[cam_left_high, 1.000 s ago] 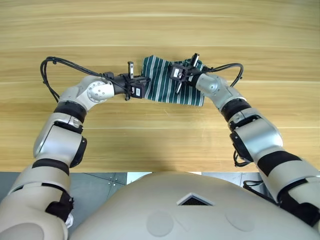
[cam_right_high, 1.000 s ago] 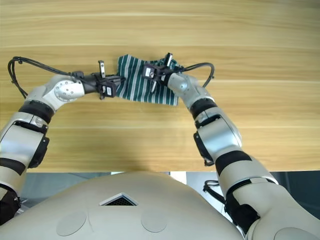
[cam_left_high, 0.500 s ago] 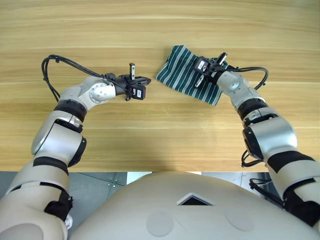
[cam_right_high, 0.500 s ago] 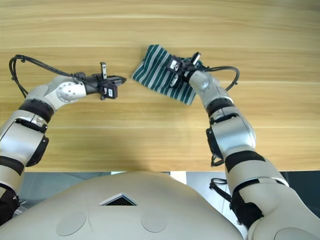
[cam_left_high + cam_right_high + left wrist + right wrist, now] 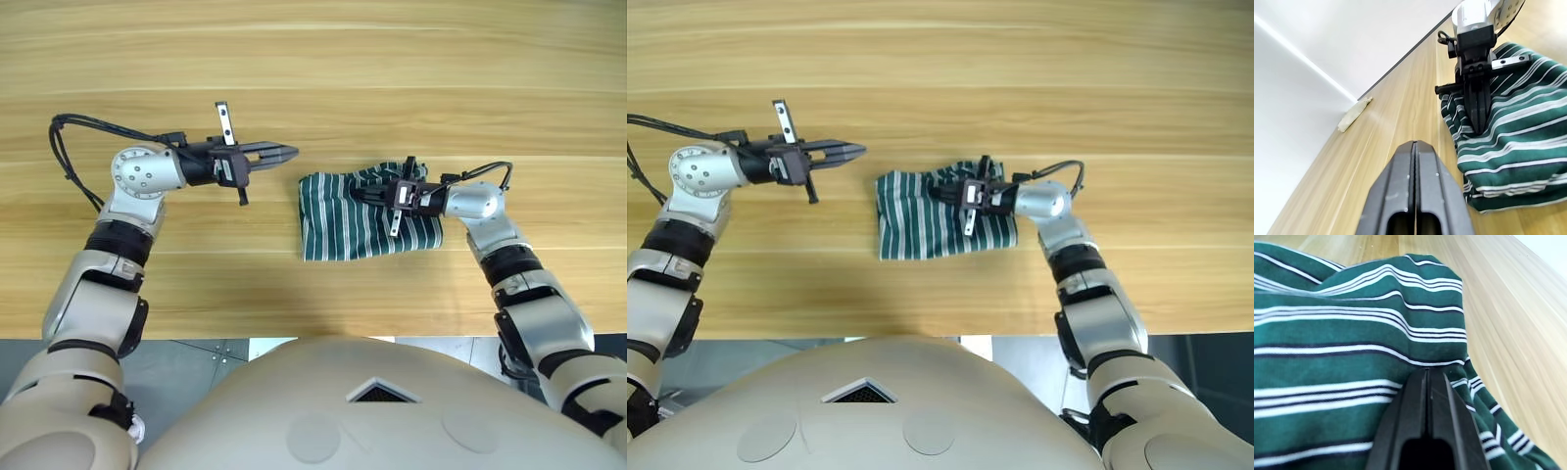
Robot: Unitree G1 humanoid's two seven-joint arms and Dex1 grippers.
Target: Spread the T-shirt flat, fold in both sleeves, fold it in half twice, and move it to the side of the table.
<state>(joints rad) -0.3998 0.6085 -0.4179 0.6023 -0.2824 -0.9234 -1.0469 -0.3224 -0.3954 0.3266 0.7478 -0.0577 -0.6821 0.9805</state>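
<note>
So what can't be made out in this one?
Right wrist view: whether the shut right gripper pinches the T-shirt or just presses it; its tips hide in a fold.
Head views: the T-shirt's lower layers, covered by the top one.
Left wrist view: the pale scrap, too small.

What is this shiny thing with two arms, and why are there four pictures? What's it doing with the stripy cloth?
It is a robot with two arms. Two pictures come from cameras in its head, looking down at a light wooden table. The other two come from small cameras on its wrists. On the table lies a folded green T-shirt with white stripes. The robot's right hand is shut on the shirt. Its left hand is shut and empty, beside the shirt, not touching it.
</note>
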